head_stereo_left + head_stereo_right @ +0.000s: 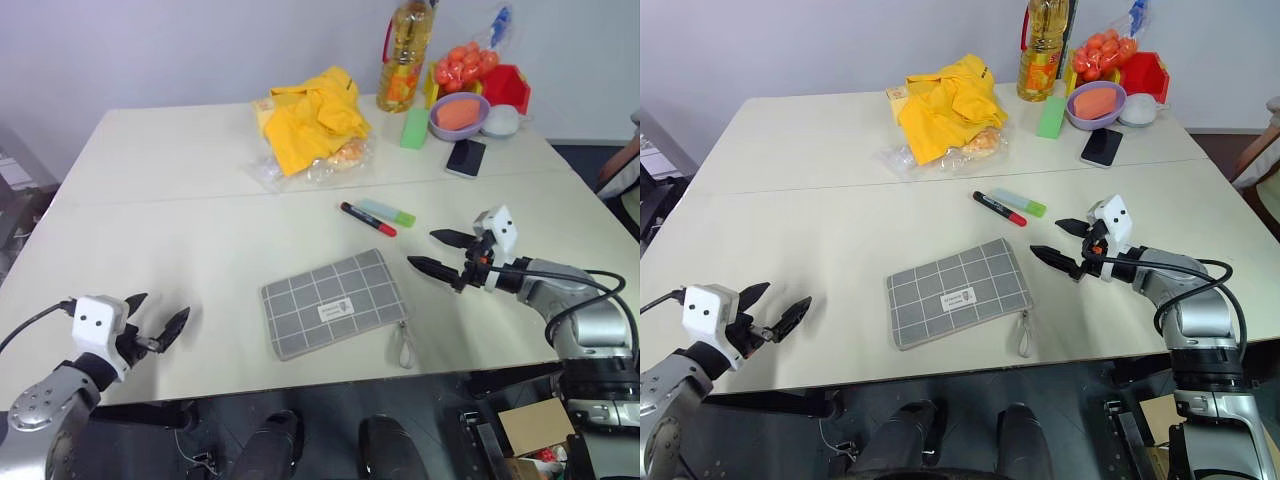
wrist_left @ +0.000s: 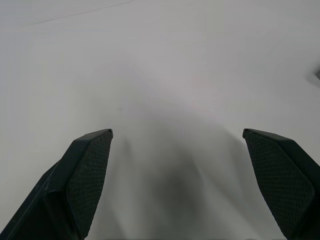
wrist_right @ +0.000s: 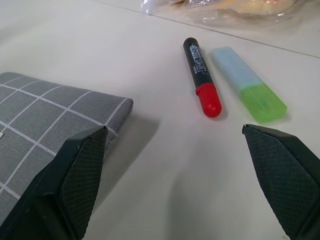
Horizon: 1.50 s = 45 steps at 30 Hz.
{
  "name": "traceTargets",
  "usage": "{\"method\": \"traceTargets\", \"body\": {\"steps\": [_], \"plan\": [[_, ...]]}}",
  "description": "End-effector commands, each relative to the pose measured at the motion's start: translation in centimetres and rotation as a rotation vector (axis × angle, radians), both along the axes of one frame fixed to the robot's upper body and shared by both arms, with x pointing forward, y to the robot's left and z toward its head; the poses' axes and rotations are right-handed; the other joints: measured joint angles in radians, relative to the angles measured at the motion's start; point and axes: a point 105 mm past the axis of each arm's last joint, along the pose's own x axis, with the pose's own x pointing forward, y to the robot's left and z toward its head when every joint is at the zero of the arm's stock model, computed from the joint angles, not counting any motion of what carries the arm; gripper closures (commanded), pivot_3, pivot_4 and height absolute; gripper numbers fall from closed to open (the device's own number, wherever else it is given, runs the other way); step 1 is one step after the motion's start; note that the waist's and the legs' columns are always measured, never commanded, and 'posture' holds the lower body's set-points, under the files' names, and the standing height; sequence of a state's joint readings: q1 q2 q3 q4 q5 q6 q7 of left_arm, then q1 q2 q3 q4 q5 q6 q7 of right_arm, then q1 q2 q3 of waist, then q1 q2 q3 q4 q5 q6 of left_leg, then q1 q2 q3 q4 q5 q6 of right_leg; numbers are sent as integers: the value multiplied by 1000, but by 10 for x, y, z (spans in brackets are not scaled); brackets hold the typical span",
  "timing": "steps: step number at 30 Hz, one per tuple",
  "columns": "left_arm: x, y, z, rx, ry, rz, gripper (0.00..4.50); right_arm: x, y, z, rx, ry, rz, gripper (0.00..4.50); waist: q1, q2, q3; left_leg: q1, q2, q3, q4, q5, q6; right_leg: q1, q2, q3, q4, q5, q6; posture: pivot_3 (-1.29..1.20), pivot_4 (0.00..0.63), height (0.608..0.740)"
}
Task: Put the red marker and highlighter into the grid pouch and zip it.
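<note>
We judge the task barely begun: nothing is in the grid pouch [image 1: 334,302] yet, which lies flat on the bench [image 1: 180,220] at lower centre of the head view, its wrist strap trailing toward the lower right, and from here we cannot tell whether its zip is open. The red marker [image 1: 367,218] and the highlighter [image 1: 387,212] lie side by side just above and to the right of the pouch, close together, untouched. Our right gripper [image 1: 438,250] hovers at right of centre with jaws spread wide, aimed toward the two pens but well short of them. Our left gripper [image 1: 158,318] waits at lower left, jaws likewise spread and holding nothing. Picking, inserting and zipping all remain
</note>
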<state>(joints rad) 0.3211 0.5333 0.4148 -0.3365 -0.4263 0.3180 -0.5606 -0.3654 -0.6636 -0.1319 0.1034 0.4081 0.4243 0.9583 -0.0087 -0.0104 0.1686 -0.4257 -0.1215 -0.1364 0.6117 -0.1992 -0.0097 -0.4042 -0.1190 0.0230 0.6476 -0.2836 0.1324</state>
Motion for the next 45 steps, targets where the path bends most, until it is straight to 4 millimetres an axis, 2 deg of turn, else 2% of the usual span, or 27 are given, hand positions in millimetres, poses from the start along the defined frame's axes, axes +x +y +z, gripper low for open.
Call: {"method": "traceTargets", "body": {"steps": [1, 5, 12, 15, 21, 24, 26, 30, 31, 35, 42, 45], "plan": [[-2, -2, 14, 18, -49, -12, 0, 0, 6, 11, 11, -53, 25, 27, 0, 0, 0, 0, 0, 0, 0, 0, 0, 0, 0, 0, 0, 0, 0, 0, 150, 740], [-1, 2, 15, 22, -53, 10, 0, 1, 7, 12, 13, -56, 28, 27, 1, 0, 0, 0, 0, 0, 0, 0, 0, 0, 0, 0, 0, 0, 0, 0, 150, 740], [0, -4, 16, 54, -79, -27, 0, 0, 9, 12, 17, -57, 34, 27, 0, 0, 0, 0, 0, 0, 0, 0, 0, 0, 0, 0, 0, 0, 0, 0, 150, 740], [0, -11, 20, 45, -112, -56, 0, -1, 18, 14, 22, -63, 61, 27, 0, 0, 0, 0, 0, 0, 0, 0, 0, 0, 0, 0, 0, 0, 0, 0, 150, 740], [-1, -26, 14, 74, -98, -148, 0, -7, 36, 23, 59, -85, 126, 27, 0, 0, 0, 0, 0, 0, 0, 0, 0, 0, 0, 0, 0, 0, 0, 0, 150, 740], [2, -29, 13, 101, -98, -181, 0, -15, 59, 25, 83, -68, 203, 865, 0, 0, 0, 0, 0, 0, 0, 0, 0, 0, 0, 0, 0, 0, 0, 0, 150, 740], [4, -31, 14, 105, -107, -198, 0, -16, 71, 15, 37, -49, 218, 1914, 0, 0, 0, 0, 0, 0, 0, 0, 0, 0, 0, 0, 0, -1, -1, 0, 150, 740], [5, -37, 16, 187, -112, -274, 0, -15, 81, -13, -23, 20, 209, 4160, 1, 0, 0, 0, 0, 0, 0, 0, 0, -1, 0, 0, 0, -1, -2, 0, 150, 740], [5, -37, 16, 209, -115, -290, 0, -14, 81, -21, -54, 29, 203, 4425, 1, 0, 0, 0, 0, 0, 0, 0, 0, -1, 0, 0, 0, -1, -2, 0, 150, 740], [3, -39, 19, 292, -140, -349, 0, -10, 77, -42, -129, 58, 176, 4425, 1, 0, 0, 0, 0, 0, 0, 0, 0, -1, 0, 0, 0, -1, -2, 0, 150, 740], [1, -62, 10, 490, -191, -621, 0, -2, 79, -42, -113, 48, 184, 4425, 0, 0, 0, 0, 0, 0, 0, 0, 0, -1, 0, 0, 0, 0, -1, 0, 150, 740], [5, -80, 9, 536, -253, -743, 0, 0, 79, -43, -111, 47, 178, 4425, 1, 0, 0, 1, 0, 0, 0, 0, 0, -2, 0, -1, 0, 0, 0, 0, 150, 740]]}}
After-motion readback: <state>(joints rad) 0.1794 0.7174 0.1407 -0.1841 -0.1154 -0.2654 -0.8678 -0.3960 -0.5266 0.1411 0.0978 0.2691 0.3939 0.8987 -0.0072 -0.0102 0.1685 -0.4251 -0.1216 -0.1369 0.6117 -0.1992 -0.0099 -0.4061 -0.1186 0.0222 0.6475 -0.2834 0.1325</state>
